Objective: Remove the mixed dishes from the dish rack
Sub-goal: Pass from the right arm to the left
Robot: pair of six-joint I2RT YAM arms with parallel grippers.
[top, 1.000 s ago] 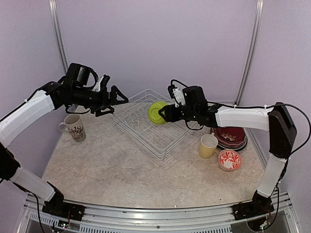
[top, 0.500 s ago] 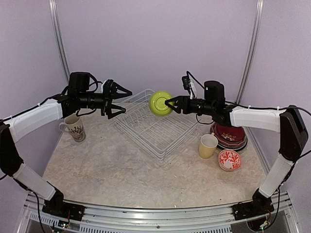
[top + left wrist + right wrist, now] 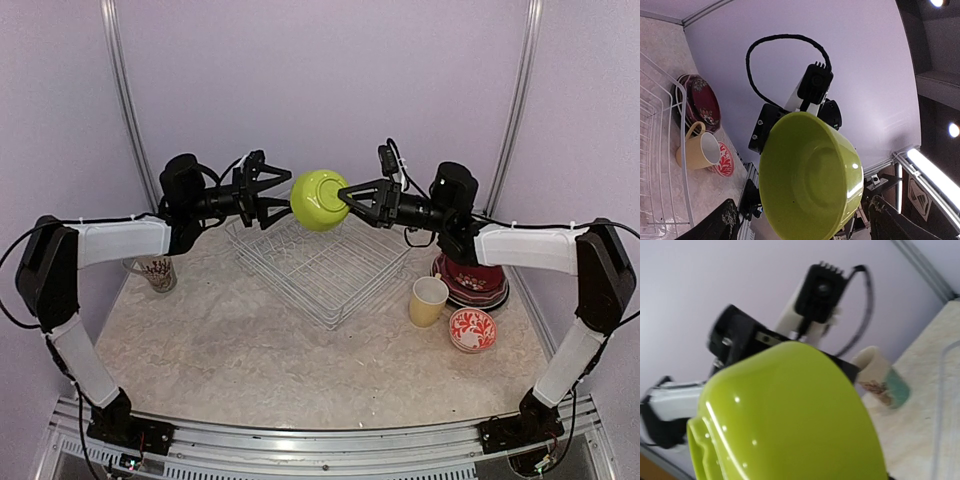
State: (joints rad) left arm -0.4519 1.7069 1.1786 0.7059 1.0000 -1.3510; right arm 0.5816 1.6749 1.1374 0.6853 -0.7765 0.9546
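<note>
Holds the lime green bowl (image 3: 319,199) pinched by its base in the right gripper (image 3: 345,196), higher now than a moment ago, over the far edge of the square white wire dish rack (image 3: 320,265). Brings the left gripper (image 3: 282,197) in close from the other side, with fingers spread wide just beside the bowl. Looks like a pass from hand to hand. Leaves the rack bare, so nearly done. Has open table (image 3: 230,350) in front, but needs care near the pale yellow cup (image 3: 428,301) and the patterned cream mug (image 3: 152,270).
</note>
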